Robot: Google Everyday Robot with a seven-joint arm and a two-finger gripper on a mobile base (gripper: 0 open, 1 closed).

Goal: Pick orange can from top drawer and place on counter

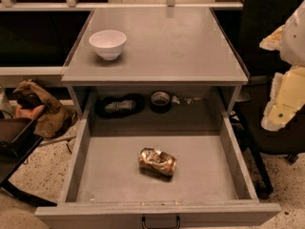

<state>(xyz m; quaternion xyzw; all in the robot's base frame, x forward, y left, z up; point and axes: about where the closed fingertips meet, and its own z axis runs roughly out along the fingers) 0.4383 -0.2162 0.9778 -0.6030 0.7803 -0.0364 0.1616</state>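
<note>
In the camera view, the orange can (157, 161) lies on its side on the floor of the open top drawer (71, 168), about midway between the side walls and somewhat nearer the front wall with its black handle (161, 222) than the back. It touches neither wall, and there is bare drawer floor all round it. The can is crumpled, and its long axis runs roughly left to right across the drawer, with the right end dipping a little toward the front. The gripper (282, 104) shows only as a cream and white shape at the right edge of the view, outside the drawer's right wall and higher than the can. Whether it is wide or narrow cannot be told from here, and nothing is seen in its hold. The can therefore lies to the gripper's left and below it, well apart. The reach, as I judge it, has to cross the right wall and come down into the drawer, closing across the can's short width, front to back. The counter (171, 46) sits above and behind the drawer. A white bowl (107, 44) stands near its left front corner, and the right half is bare grey. A dark tape roll (160, 100) rests in the back of the open drawer.
</note>
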